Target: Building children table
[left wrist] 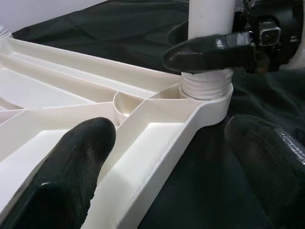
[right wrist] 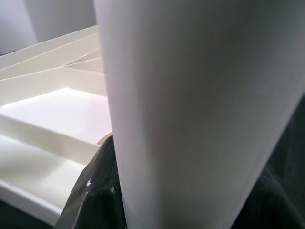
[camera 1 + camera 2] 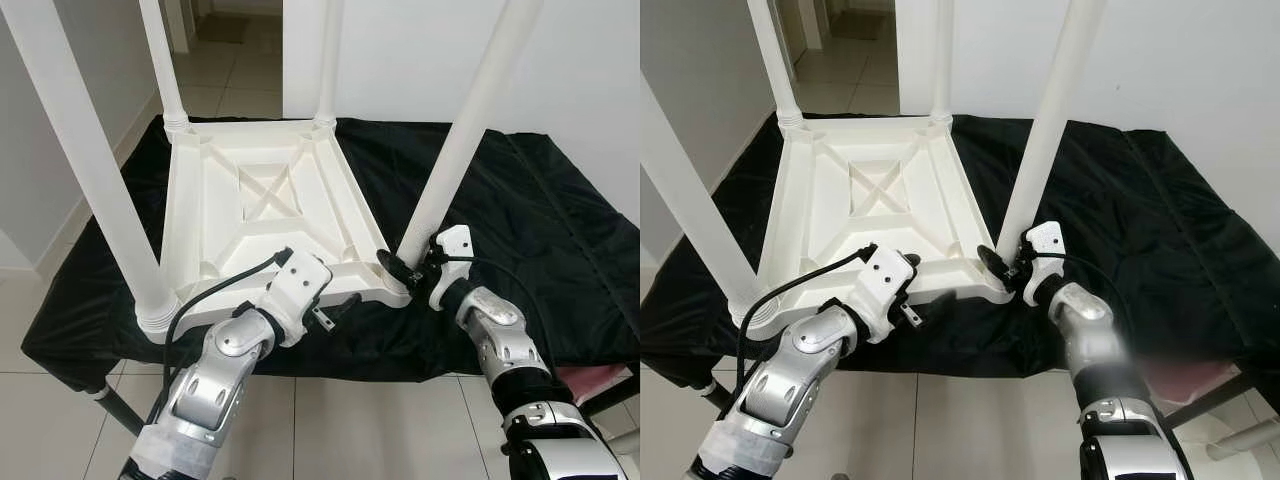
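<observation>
Right now my right gripper (image 3: 405,268) is clamped round the base of the near-right leg (image 3: 455,150) of the upturned white table (image 3: 265,215).

Upside down on a black cloth (image 3: 520,230), the table points all four legs up. My fingers sit one on each side of the leg just above its threaded collar (image 1: 206,86). My left gripper (image 1: 167,162) is spread wide at the near edge, one finger (image 1: 71,171) over the ribbed underside, the other beyond the rim above the cloth, holding nothing.
</observation>
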Controlling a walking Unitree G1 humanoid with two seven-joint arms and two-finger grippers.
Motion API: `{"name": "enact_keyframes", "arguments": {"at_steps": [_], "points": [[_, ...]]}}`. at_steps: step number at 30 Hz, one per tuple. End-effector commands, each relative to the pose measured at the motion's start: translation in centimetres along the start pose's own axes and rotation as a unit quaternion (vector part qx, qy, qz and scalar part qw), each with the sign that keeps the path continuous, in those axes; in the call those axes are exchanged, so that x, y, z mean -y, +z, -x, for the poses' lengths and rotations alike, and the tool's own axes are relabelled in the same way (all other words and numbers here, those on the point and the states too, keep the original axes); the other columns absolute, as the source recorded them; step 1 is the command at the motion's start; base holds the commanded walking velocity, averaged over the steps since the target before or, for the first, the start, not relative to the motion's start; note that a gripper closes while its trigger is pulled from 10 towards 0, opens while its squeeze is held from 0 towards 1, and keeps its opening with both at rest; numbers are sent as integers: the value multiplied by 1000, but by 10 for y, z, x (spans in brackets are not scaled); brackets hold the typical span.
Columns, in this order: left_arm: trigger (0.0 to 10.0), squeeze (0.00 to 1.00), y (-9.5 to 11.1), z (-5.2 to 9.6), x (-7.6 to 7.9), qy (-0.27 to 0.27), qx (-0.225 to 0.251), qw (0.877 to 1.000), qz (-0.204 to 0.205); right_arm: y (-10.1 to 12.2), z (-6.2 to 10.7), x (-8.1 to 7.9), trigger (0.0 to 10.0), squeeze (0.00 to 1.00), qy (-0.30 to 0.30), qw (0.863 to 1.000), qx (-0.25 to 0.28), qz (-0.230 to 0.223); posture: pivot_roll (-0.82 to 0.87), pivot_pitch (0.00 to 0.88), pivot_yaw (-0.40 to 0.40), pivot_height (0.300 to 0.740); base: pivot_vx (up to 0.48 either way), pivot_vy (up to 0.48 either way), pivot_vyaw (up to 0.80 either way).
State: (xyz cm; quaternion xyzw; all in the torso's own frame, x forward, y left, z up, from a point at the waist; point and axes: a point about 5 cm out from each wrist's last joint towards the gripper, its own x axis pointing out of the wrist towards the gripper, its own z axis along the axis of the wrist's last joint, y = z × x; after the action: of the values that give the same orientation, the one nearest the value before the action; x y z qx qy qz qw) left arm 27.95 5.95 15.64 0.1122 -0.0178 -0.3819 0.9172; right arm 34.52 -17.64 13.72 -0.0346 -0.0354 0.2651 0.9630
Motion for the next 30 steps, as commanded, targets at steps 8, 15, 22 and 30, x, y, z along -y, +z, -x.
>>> {"name": "enact_keyframes", "arguments": {"at_steps": [8,15,22,30], "points": [[10000,0,-1,1,2,2,-3,1000,-5,-6,2,-5,10000,0,-149,986,-3,-74,-2,13,-23,740,0,0,0],[10000,0,-2,1,5,1,-4,1000,-2,-10,8,-32,10000,0,-267,959,-21,-89,2,18,-33,740,0,0,0],[10000,0,-2,1,4,6,-3,1000,-1,-10,8,-47,10000,0,-339,934,-26,-114,10,17,-39,740,0,0,0],[10000,0,-3,1,4,6,-4,1000,-2,-2,9,-48,10000,0,-342,932,-21,-116,5,15,-40,740,0,0,0]]}}
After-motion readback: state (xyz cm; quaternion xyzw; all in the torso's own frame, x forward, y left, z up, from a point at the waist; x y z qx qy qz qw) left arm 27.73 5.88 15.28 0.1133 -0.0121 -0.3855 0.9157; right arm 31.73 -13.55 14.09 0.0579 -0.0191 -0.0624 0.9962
